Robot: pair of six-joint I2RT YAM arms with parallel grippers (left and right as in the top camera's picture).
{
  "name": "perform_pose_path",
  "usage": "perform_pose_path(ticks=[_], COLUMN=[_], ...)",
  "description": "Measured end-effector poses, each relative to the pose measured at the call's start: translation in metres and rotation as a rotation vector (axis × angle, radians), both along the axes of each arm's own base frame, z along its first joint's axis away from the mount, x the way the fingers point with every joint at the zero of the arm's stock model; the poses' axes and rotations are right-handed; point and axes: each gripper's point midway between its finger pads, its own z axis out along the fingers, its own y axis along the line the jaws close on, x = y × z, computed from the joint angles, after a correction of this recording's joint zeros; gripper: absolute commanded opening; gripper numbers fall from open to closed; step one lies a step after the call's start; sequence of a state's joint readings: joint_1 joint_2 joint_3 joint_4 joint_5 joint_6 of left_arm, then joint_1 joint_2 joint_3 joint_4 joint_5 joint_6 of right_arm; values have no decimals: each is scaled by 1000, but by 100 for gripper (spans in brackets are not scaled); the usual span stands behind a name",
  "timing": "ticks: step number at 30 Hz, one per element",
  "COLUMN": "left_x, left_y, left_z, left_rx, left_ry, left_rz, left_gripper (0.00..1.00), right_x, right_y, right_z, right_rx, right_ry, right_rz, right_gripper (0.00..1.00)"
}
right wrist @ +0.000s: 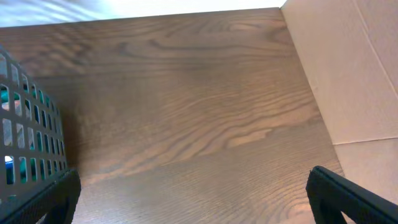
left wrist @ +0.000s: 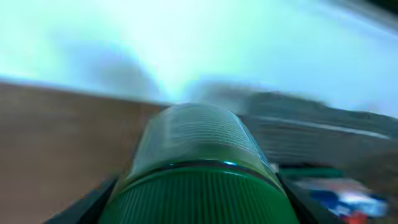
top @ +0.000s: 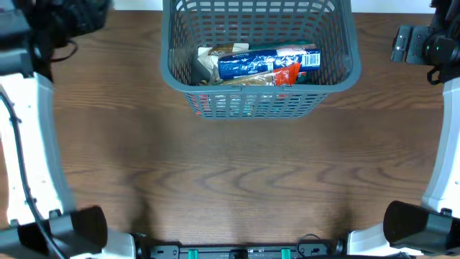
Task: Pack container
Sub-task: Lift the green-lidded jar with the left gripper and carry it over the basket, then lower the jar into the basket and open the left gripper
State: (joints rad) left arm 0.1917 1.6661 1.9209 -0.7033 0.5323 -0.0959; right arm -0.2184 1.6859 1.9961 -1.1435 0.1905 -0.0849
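Observation:
The container, a grey-blue lattice basket, stands at the back centre of the table and holds a blue packet and other grocery packets. In the left wrist view a green-capped jar with a pale printed body fills the lower middle of the frame, blurred. My left gripper is shut on it, a dark finger on each side of the cap. The basket shows blurred to its right. My right gripper stands wide open over bare wood with nothing between its fingers, to the right of the basket's corner.
The left arm is at the back left corner, the right arm at the back right. A beige board borders the table's right side. Both arm bases stand at the front corners.

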Motion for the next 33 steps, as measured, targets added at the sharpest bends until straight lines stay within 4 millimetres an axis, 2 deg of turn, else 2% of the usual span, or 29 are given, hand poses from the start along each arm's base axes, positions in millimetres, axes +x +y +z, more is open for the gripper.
perform_pose_path(ticks=[5,9,15,19,24,29,30,31,32,33], left_x=[-8,-15,-24,-19,-8,-1,0,1,2,3], left_y=[-69,-126,-186,-218,-250,-269,-271,-272,-272,-272], left_z=[31,38,41,20,-21,-51,-56,-58,-60,-61], left_rx=[-8,-18,-28,-28,-21,-19,-18,-17,-16,-15], left_ry=[-109,-144,-178,-142,-58,-3,5,10,14,16], left_rz=[-172,-306,-441,-494,-540,-570,-571,-572,-570,-569], left_gripper=[6,6,6,6,6,6,15,31,63,88], right_x=[0,0,0,0,0,0,0,0,0,0], right_y=[0,0,0,0,0,0,0,0,0,0], right_z=[0,0,0,0,0,0,0,0,0,0], right_rx=[0,0,0,0,0,0,0,0,0,0], right_ry=[0,0,0,0,0,0,0,0,0,0], right_rz=[0,0,0,0,0,0,0,0,0,0], right_gripper=[99,99,99,99,99,99,99,99,99,99])
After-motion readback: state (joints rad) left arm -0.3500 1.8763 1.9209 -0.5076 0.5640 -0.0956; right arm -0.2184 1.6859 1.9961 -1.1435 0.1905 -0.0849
